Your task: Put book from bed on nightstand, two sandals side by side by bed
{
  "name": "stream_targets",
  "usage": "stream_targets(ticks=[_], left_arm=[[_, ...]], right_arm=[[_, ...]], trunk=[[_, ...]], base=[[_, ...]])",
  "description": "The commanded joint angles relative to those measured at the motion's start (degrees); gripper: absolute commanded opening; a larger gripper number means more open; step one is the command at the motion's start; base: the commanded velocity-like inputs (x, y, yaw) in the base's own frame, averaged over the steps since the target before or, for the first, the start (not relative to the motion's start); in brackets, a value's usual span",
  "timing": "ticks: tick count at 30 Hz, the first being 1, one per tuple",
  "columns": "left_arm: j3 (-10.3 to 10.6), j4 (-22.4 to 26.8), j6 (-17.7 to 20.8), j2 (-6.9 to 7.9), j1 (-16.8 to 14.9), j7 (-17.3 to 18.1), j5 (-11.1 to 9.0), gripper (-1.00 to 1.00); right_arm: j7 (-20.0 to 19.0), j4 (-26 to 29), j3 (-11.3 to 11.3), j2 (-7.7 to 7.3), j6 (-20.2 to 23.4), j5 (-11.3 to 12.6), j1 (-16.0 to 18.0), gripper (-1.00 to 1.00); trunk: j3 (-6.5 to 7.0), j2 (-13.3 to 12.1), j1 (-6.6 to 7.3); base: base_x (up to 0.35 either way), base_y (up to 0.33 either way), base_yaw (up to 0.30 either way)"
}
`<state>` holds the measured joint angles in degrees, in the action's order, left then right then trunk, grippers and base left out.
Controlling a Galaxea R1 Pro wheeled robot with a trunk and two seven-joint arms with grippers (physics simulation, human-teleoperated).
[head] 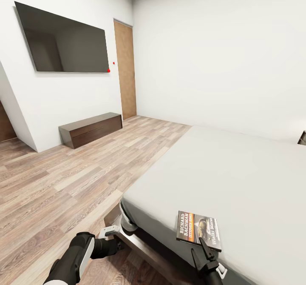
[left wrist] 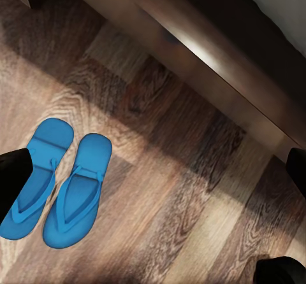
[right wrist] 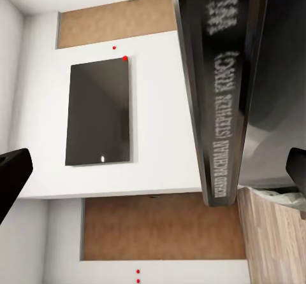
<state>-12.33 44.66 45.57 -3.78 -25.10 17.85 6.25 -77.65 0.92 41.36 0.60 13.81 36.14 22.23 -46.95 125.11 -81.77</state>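
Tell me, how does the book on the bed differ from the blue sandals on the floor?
The book is dark with an orange picture and white lettering; the sandals are plain bright blue. The book lies alone on the pale mattress; the sandals sit as a pair, side by side, on the wood floor beside the bed frame. Both lie flat.

Sandals: two bright blue sandals (left wrist: 60, 182) lie side by side at the lower left of the frame, touching or nearly so, toes towards the bottom edge.
Floor: brown wood-plank floor (left wrist: 185, 188) covers most of the frame, darker in a shadow band beside the bed.
Bed: dark wooden bed frame (left wrist: 210, 61) runs diagonally from the top centre to the right edge; a pale grey mattress (left wrist: 280, 4) corner sits at the upper right.
Left tool: black fingers (left wrist: 13, 172) intrude at the left edge, overlapping one sandal, and at the right edge; they stand apart with nothing between them.
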Motion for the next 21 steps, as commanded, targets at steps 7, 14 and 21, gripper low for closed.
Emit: stream_targets(ticks=[7,14,21], left_arm=[[-0.33,0.07,0.22,-0.08,-0.04,0.52,0.6,1.0],[-0.33,0.07,0.22,-0.08,-0.04,0.52,0.6,1.0],[-0.32,0.07,0.22,-0.08,-0.04,0.52,0.6,1.0]], right_arm=[[-0.13,0.05,-0.41,0.01,0.62,0.6,0.01,1.0],[-0.13,0.05,-0.41,-0.05,0.61,0.6,0.01,1.0],[-0.13,0.05,-0.41,0.0,0.6,0.55,0.01,1.0]], trunk=[[-0.06,0.03,0.01],[-0.06,0.03,0.01],[-0.06,0.03,0.01]], base=[[0.0,0.0,0.0],[0.0,0.0,0.0],[-0.017,0.0,0.0]])
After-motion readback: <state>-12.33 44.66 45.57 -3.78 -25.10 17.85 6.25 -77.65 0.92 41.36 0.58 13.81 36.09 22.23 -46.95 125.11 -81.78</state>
